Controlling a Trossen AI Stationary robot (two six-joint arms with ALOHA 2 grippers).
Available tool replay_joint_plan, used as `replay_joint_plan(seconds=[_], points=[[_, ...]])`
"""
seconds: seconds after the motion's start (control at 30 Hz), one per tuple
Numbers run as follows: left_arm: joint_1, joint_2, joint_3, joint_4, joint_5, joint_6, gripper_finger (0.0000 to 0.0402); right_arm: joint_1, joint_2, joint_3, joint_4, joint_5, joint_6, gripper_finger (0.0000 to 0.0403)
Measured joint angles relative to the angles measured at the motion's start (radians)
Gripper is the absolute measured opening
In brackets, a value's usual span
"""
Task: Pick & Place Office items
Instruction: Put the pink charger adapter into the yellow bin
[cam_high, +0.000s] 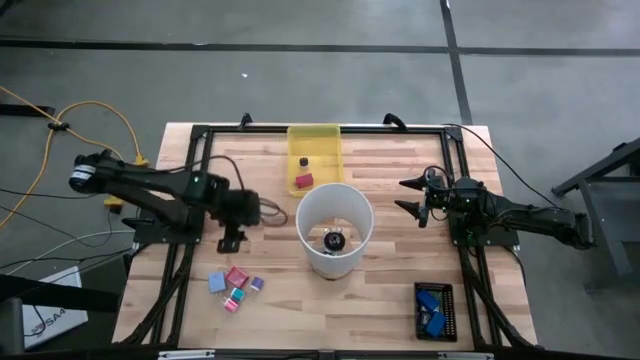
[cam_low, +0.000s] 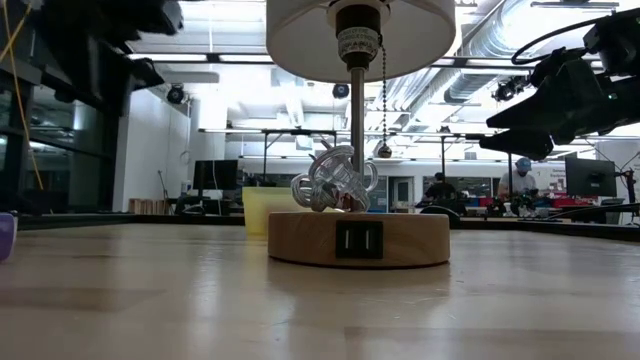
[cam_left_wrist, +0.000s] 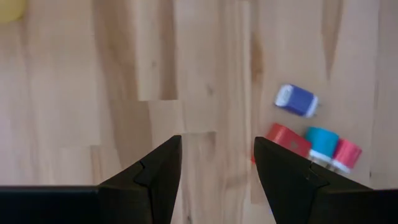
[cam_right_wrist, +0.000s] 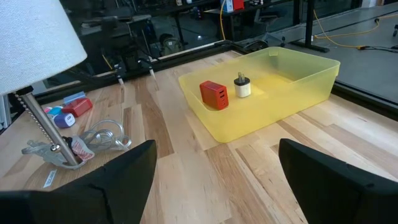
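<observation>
Several small office items, pink, red, cyan and blue (cam_high: 236, 284), lie loose on the wooden table near its front left. In the left wrist view a blue one (cam_left_wrist: 296, 100), a red one (cam_left_wrist: 287, 138) and a cyan one (cam_left_wrist: 321, 142) lie just beside my fingers. My left gripper (cam_high: 232, 240) (cam_left_wrist: 217, 140) hangs open above bare wood, a little farther back than this group, pointing steeply down, with nothing between its fingers. A red item (cam_right_wrist: 214, 95) and a small white plug (cam_right_wrist: 241, 87) lie in the yellow tray (cam_high: 328, 135). My right gripper (cam_high: 403, 195) (cam_right_wrist: 216, 144) waits open at the right, nearly level.
A table lamp with a white shade (cam_high: 335, 215) and a round wooden base (cam_low: 358, 238) stands mid-table between the arms. A black holder with bright-blue pieces (cam_high: 433, 310) sits front right. A black frame (cam_high: 200, 135) runs around the work area.
</observation>
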Motion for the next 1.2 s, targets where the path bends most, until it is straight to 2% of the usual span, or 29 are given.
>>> replay_joint_plan(seconds=[0.63,0.97,1.2], points=[[-0.458,0.001,0.000,0.052,-0.021,-0.159,0.0194,0.000,0.000,0.000,0.000,0.000,0.000,0.0325],[-0.618,0.003,0.000,0.136,-0.107,-0.080,0.0194,0.000,0.000,0.000,0.000,0.000,0.000,0.0325],[-0.697,0.005,0.000,0.181,-0.154,-0.081,0.0194,0.000,0.000,0.000,0.000,0.000,0.000,0.0325]])
